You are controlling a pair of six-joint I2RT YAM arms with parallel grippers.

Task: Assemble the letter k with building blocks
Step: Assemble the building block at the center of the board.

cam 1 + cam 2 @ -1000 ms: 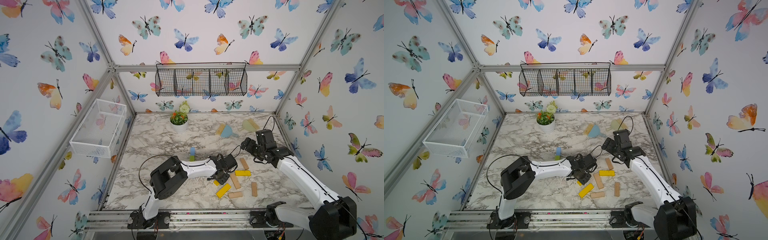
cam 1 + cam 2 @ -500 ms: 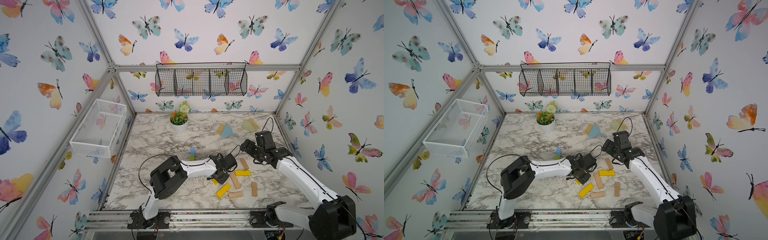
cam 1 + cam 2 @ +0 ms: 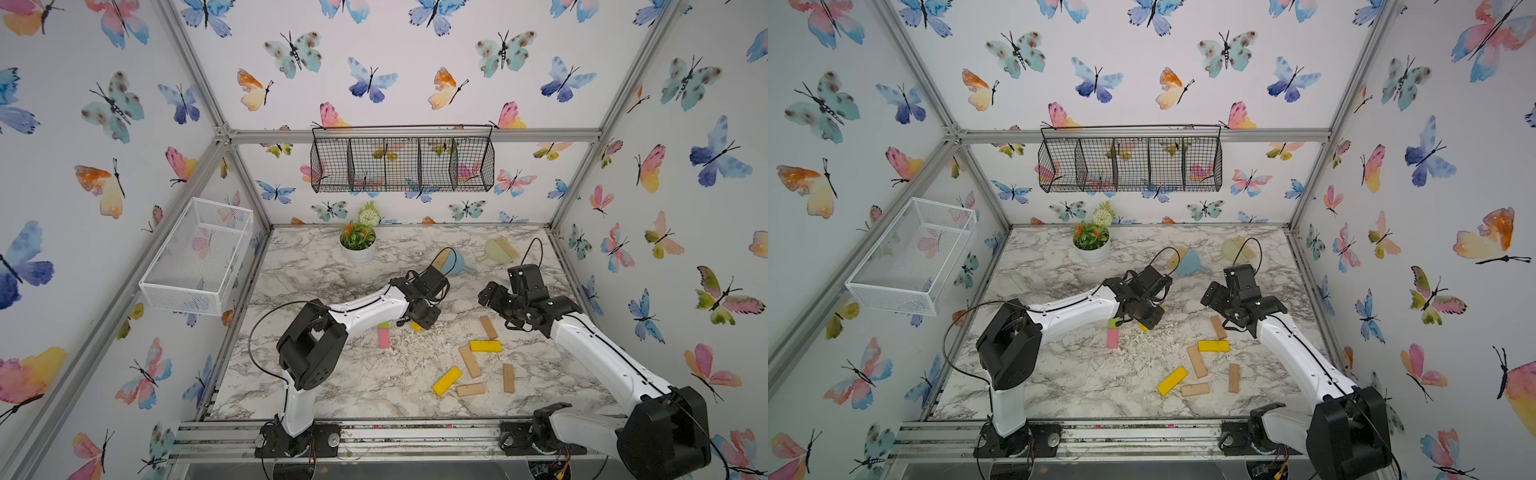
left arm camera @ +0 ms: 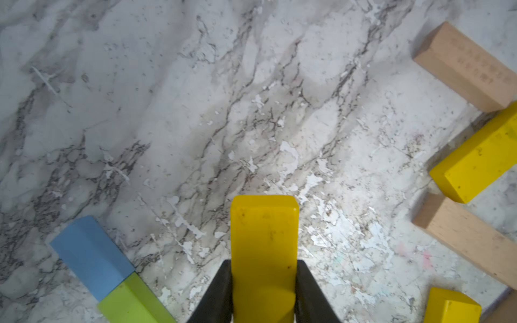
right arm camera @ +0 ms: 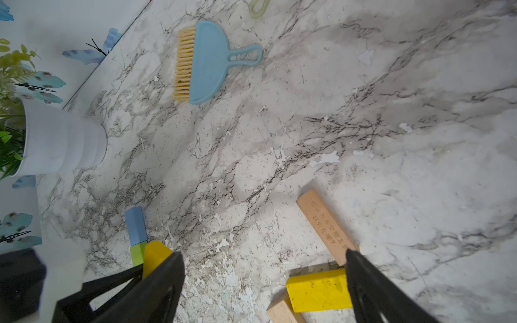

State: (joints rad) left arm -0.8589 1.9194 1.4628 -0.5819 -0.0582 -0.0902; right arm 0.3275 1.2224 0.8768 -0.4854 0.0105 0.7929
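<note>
A yellow block is clamped between the narrowed jaws of the left gripper at mid-table, just right of the light blue block and green block, which are laid end to end. The right gripper is spread wide and empty. A tan block and a second yellow block are seen just near of it. A third yellow block is lying nearer still.

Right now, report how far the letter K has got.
Done, apparently: a short stem, blue block, green block and pink block in a row. In hand: the left gripper is shut on a yellow block; the right gripper is open, empty. Left: two loose yellow blocks and four tan blocks; no K arms yet.
</note>
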